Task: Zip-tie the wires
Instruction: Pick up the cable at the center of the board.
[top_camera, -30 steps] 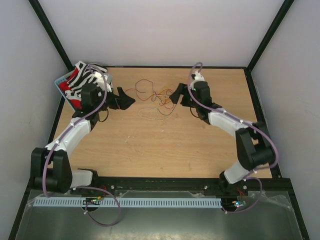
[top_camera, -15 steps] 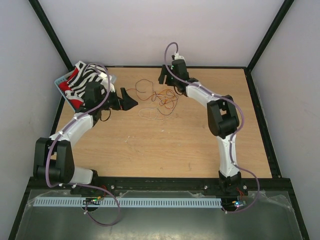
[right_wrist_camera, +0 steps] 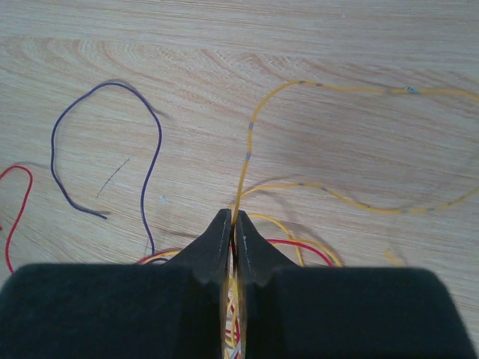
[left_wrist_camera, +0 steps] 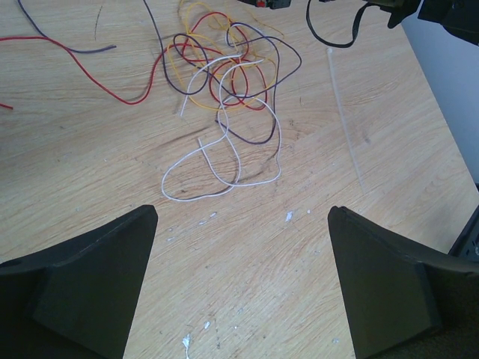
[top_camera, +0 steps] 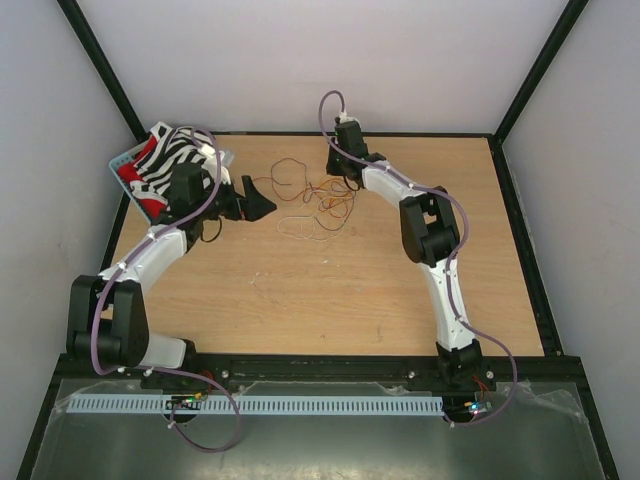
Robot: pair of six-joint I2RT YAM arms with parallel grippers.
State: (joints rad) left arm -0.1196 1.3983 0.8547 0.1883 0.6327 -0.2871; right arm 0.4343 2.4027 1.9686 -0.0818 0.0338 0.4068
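The wires (top_camera: 318,200) lie in a loose tangle of red, orange, dark and white strands in the far middle of the table (top_camera: 330,290). In the left wrist view the tangle (left_wrist_camera: 232,82) lies ahead of my open left gripper (left_wrist_camera: 241,217), which is empty. The zip tie (left_wrist_camera: 346,120), a pale straight strip, rests just right of the tangle. My left gripper (top_camera: 262,203) sits left of the pile. My right gripper (top_camera: 343,183) reaches down at the pile's far side. Its jaws (right_wrist_camera: 233,218) are shut on the yellow-orange wires (right_wrist_camera: 247,142), which run out between the tips.
A basket holding zebra-striped cloth (top_camera: 165,160) stands at the table's far left corner, behind the left arm. A purple wire (right_wrist_camera: 153,127) and a red wire (right_wrist_camera: 15,183) lie loose on the wood left of the right gripper. Black frame posts line the table edges.
The right arm swung from the pile's right side to its far side, came down, and its jaws went from open to shut on the wires. The left arm barely shifted.
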